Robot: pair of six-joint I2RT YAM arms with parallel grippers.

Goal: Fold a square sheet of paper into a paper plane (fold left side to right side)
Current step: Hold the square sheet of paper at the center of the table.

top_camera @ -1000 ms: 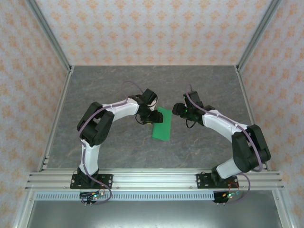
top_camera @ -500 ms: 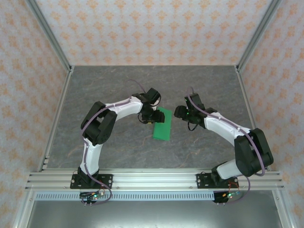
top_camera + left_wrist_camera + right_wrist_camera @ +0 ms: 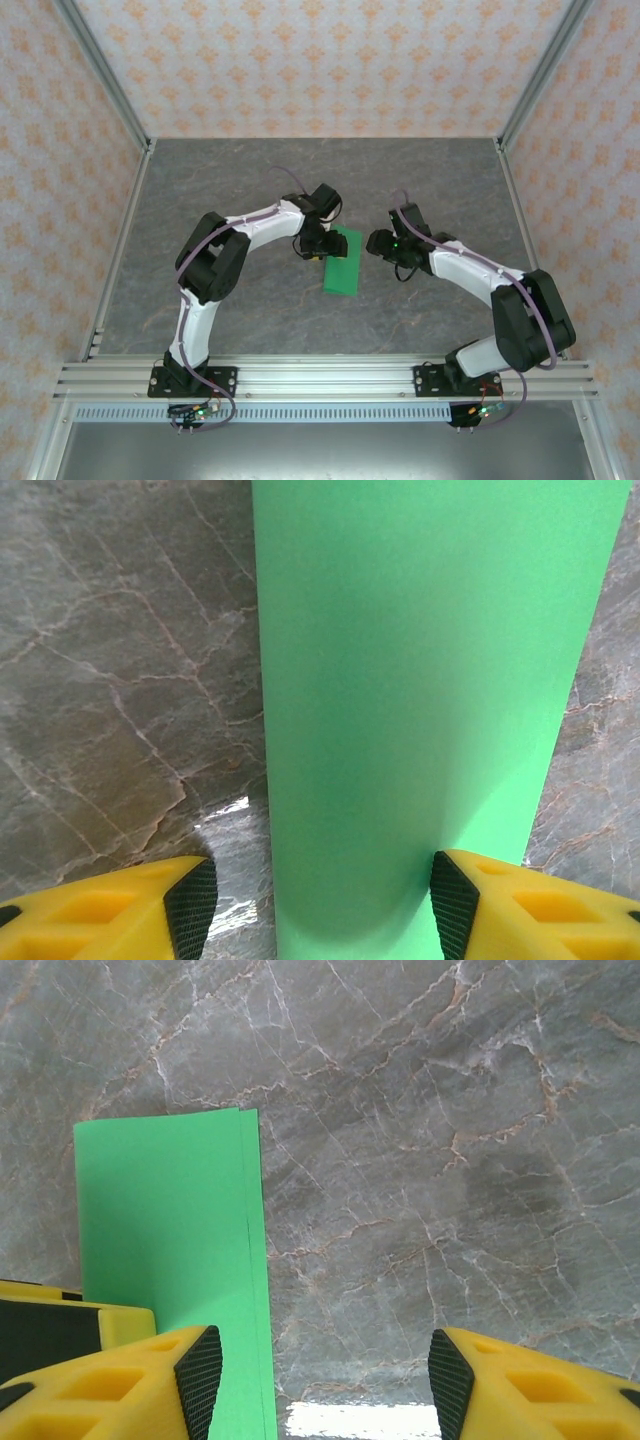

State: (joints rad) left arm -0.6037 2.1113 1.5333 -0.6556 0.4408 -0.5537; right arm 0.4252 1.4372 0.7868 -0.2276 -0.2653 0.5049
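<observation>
- Looking down from the top camera, the green sheet (image 3: 342, 268) lies flat mid-table (image 3: 220, 180) as a narrow strip, its long axis running roughly twelve to six.
- By my read, the left-to-right fold is done: the right wrist camera shows two layers stacked along the strip's three o'clock edge, the lower one peeking out a sliver.
- No nose, no wings, no dart shape yet, so most of the plane is left to fold.
- The paper looks plain, bright and clean, with sharp corners. In the left wrist view its near end seems to bulge a little, so the crease may need more pressing.
- The left gripper (image 3: 318, 247) sits at the strip's ten o'clock corner with its jaws apart, gripping nothing. The strip runs between its fingers, and the right-hand finger (image 3: 455, 900) overlaps the paper.
- The right gripper (image 3: 385, 243) waits just off the strip at two o'clock, jaws also parted and empty, with one finger (image 3: 198, 1375) over the paper's edge.
</observation>
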